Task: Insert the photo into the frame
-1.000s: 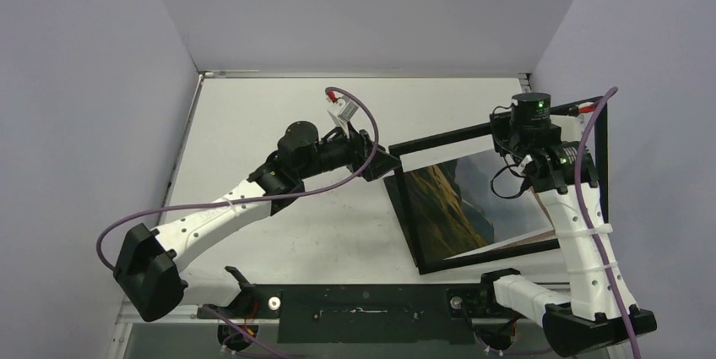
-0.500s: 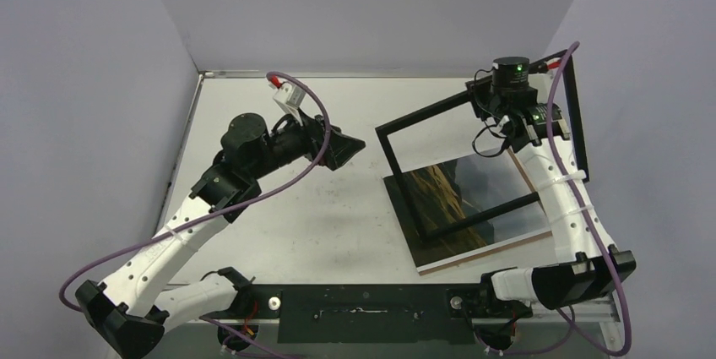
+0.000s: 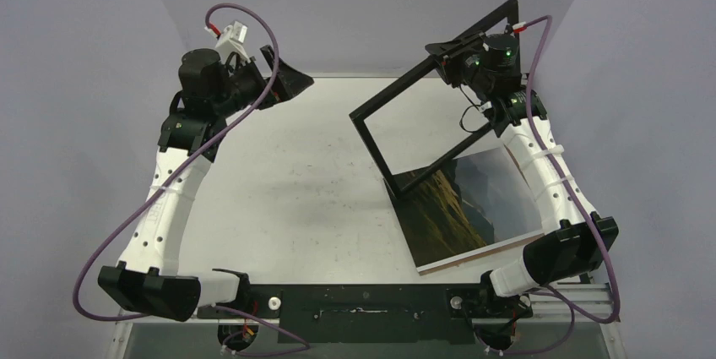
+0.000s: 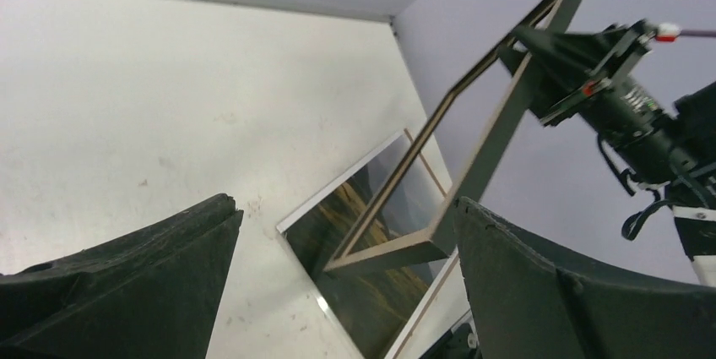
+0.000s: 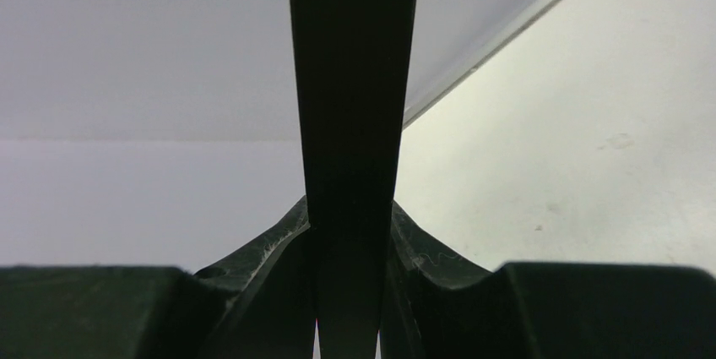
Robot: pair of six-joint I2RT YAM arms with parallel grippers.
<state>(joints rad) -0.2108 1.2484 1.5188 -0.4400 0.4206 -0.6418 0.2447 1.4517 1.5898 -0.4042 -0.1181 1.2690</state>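
My right tool (image 3: 456, 53) is clamped on the far rail of the frame (image 3: 397, 82). It holds the frame up and tilted at about 2 o'clock over the bench (image 3: 279, 190). The frame's low corner hangs over the far-left corner of the photo (image 3: 439, 215); I cannot tell whether the two touch. The photo lies flat, picture side up, at about 4 o'clock, on a pale board (image 3: 481, 253) whose edge shows along its near side. My left tool (image 3: 287, 82) is raised at about 10 o'clock with its fingers wide apart and nothing in them.

I judge the frame stiff and light, but gripped on one thin rail it will likely lever and swing, so a second hold on the opposite rail would steady it. The photo looks thin, glossy and slippery, apt to bend or crease. I would take it by an edge at the white border, not by its face.
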